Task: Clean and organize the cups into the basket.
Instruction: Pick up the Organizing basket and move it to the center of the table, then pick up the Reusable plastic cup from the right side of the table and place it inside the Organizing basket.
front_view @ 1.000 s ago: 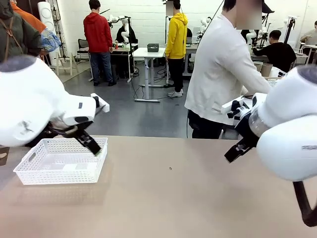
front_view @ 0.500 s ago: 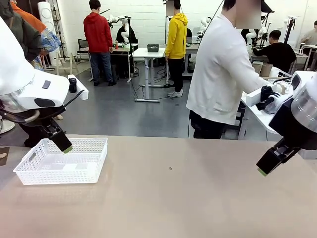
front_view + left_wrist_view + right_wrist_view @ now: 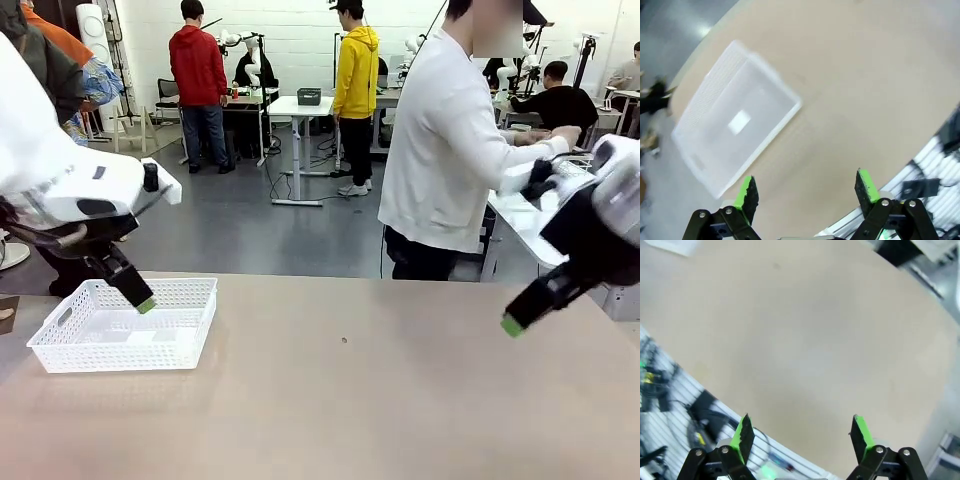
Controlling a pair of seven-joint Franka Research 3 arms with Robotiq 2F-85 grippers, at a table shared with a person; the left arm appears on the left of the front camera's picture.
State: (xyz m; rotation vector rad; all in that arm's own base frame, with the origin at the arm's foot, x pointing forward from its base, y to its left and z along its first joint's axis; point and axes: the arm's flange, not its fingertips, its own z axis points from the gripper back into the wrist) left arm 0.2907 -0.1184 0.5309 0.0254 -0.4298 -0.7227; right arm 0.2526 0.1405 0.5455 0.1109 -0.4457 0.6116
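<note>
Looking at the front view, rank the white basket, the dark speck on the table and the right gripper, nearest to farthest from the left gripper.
Measured from the left gripper:
1. The basket, closest, at the left end of the table.
2. The dark speck, mid-table.
3. The right gripper, farthest, over the right side.

Tan tabletop [image 3: 380, 400] with one basket [image 3: 125, 325].
The white lattice basket sits near the tabletop's far left corner.

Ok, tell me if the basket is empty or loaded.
Empty. The basket shows a bare white floor in the front and left wrist views.
</note>
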